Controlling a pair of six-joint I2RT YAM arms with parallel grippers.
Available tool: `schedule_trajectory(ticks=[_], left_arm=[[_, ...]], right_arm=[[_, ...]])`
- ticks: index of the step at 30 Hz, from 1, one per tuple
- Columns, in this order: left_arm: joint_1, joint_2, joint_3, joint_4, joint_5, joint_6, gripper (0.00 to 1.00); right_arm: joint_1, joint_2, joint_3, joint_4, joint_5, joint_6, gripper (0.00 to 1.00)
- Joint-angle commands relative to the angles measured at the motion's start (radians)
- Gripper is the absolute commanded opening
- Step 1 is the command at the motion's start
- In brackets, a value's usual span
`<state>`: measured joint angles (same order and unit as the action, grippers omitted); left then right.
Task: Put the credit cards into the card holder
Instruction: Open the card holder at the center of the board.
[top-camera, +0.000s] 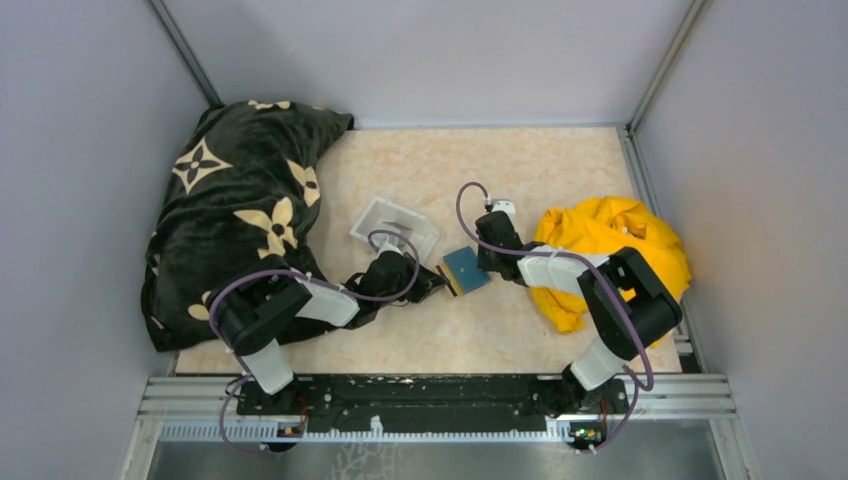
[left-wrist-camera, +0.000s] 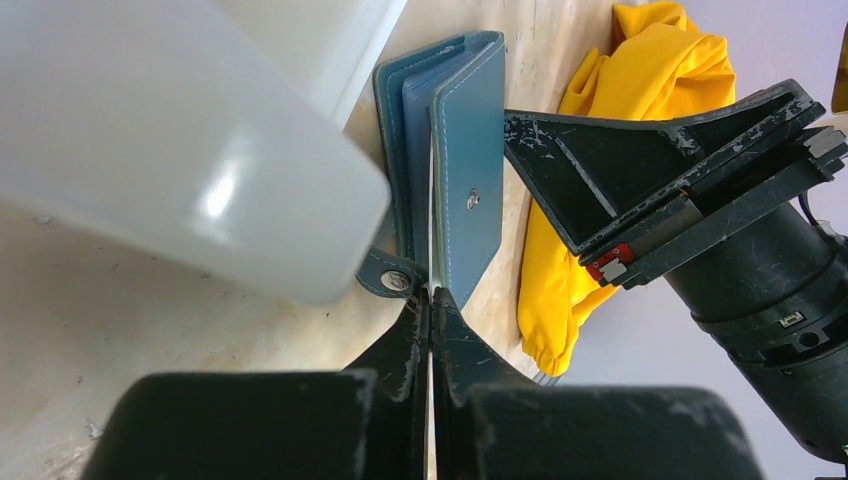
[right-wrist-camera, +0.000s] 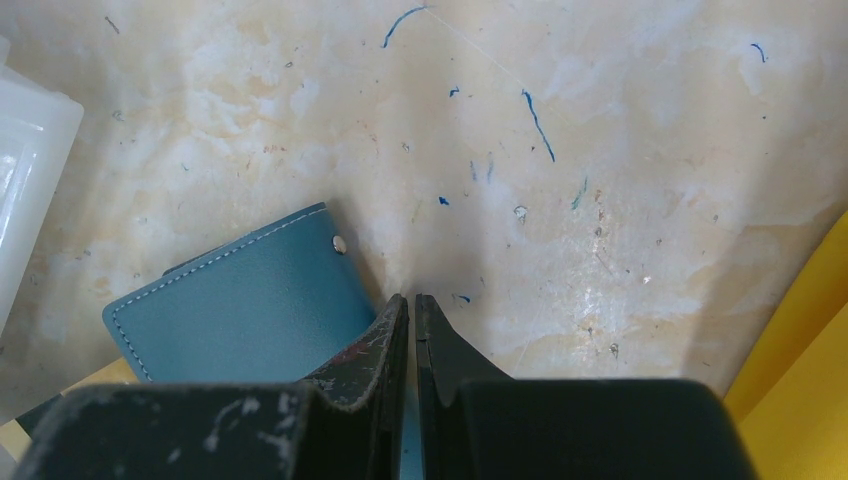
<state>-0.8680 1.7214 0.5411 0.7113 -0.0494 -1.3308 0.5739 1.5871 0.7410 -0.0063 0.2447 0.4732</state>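
Observation:
The teal card holder (top-camera: 466, 268) lies at the table's middle, partly open, its leaves showing edge-on in the left wrist view (left-wrist-camera: 470, 170). My left gripper (left-wrist-camera: 432, 292) is shut on a thin credit card (left-wrist-camera: 431, 215), seen edge-on, whose far end sits between the holder's leaves. From above, the left gripper (top-camera: 437, 281) is at the holder's left edge, with a tan card edge (top-camera: 454, 287) beside it. My right gripper (right-wrist-camera: 411, 298) is shut on nothing at the holder's right edge, teal cover (right-wrist-camera: 240, 310) showing between its fingers; from above it (top-camera: 490, 265) stands right of the holder.
A clear-white plastic tray (top-camera: 395, 228) sits just behind and left of the holder. A black blanket with cream flowers (top-camera: 240, 210) covers the left side. A yellow cloth (top-camera: 610, 245) lies bunched at the right. Grey walls close in the table.

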Motion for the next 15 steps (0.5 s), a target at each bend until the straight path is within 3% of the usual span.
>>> schedule_trajectory(ticks=[1, 15], left_arm=[[0.001, -0.007, 0.007, -0.005, -0.004, 0.015, 0.00], [0.000, 0.010, 0.027, -0.034, 0.002, 0.039, 0.00]], right_arm=[[0.012, 0.039, -0.015, -0.040, -0.033, 0.004, 0.08], [0.012, 0.042, -0.023, -0.031, -0.039, 0.006, 0.08]])
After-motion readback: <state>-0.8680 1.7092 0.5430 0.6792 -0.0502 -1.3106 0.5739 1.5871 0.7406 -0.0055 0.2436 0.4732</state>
